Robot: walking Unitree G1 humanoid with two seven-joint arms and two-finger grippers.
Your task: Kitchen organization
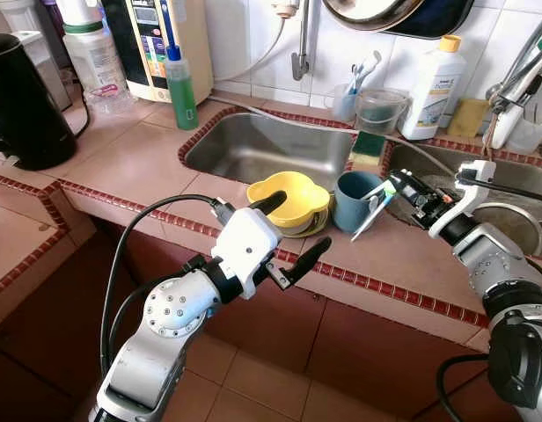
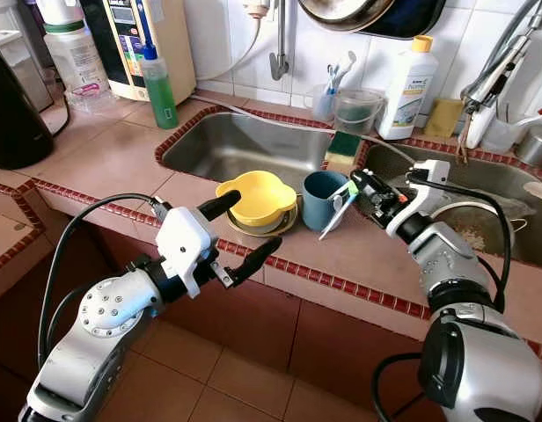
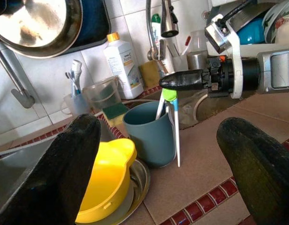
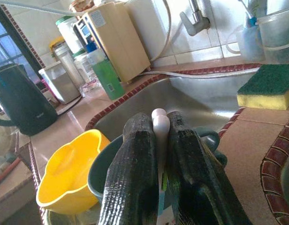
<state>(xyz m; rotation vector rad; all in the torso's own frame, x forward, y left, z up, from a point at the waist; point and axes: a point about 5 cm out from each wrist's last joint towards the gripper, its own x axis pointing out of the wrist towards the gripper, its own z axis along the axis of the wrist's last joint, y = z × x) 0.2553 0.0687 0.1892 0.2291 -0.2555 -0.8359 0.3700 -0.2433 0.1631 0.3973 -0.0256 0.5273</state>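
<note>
— Teal plastic: cup [image 1: 356, 200] upright on the tiled table [image 1: 403, 259], at the front edge between the two sinks, just beside a yellow bowl [image 1: 289, 197] nested on a steel plate [image 1: 311, 226].

— And the right pincer [image 1: 397, 185]?

— Hovering over the cup's rim, fingers [image 4: 135, 168] closed narrow on the white top ends of a pair of joined training chopsticks. One thin white end hanging down outside the cup wall, tip close to the table, contact not clear.

— Left pincer [image 1: 287, 230]?

— Spread wide, holding nothing. Held out in front of the table edge, low, near the yellow bowl; upper finger [image 1: 267, 203] overlapping the bowl's rim in the head views, contact impossible to judge.

— Around the sink?

— Green-and-yellow sponge [image 1: 369, 149] on the divider between the basins. Green soap bottle [image 1: 181, 86] standing at the left sink's [image 1: 271, 145] back corner. White detergent bottle [image 1: 434, 88] with a yellow cap against the tiled wall, next to a clear measuring jug [image 1: 380, 109] and a small holder with brushes [image 1: 350, 95]. Black kettle [image 1: 23, 105] far left on the table.
</note>
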